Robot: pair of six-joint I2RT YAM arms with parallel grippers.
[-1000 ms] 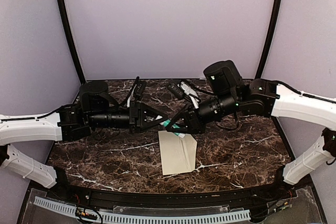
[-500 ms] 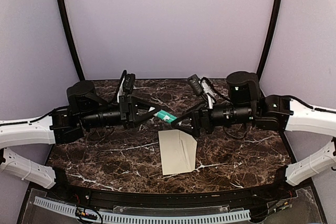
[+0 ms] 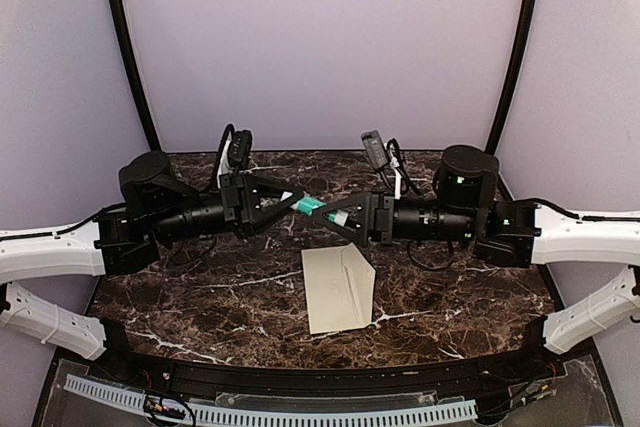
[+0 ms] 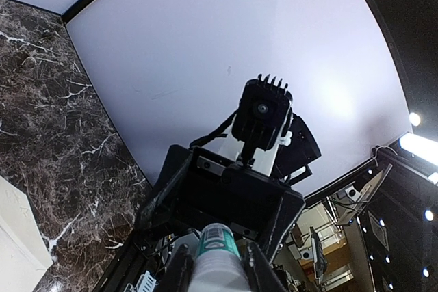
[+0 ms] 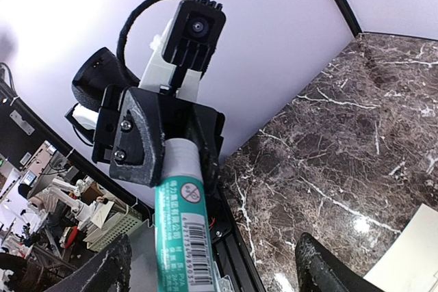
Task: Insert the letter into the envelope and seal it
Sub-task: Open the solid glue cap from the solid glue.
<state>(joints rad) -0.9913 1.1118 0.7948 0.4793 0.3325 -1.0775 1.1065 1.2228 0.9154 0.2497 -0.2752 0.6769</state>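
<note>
The envelope (image 3: 338,289) lies flat on the marble table (image 3: 200,287), a cream rectangle with its flap creases showing; its corners also show in the wrist views (image 4: 15,237) (image 5: 410,259). The letter is out of view. Above the table, my left gripper (image 3: 298,203) is shut on the white end of a teal glue stick (image 3: 313,208), held roughly level and pointing right. My right gripper (image 3: 336,218) faces it, open, with the stick's teal end (image 5: 179,223) lying between its spread fingers (image 5: 102,271) without touching them. The left wrist view shows the stick (image 4: 217,254) pinched between both fingers.
Both arms hover well above the tabletop, nose to nose over its back half. Lavender walls and black corner posts (image 3: 128,57) enclose the table. A white cable rail (image 3: 270,413) runs along the near edge.
My right gripper has opened and let go of the glue stick. Both grippers rose; the left one keeps the stick. The envelope has not moved.
</note>
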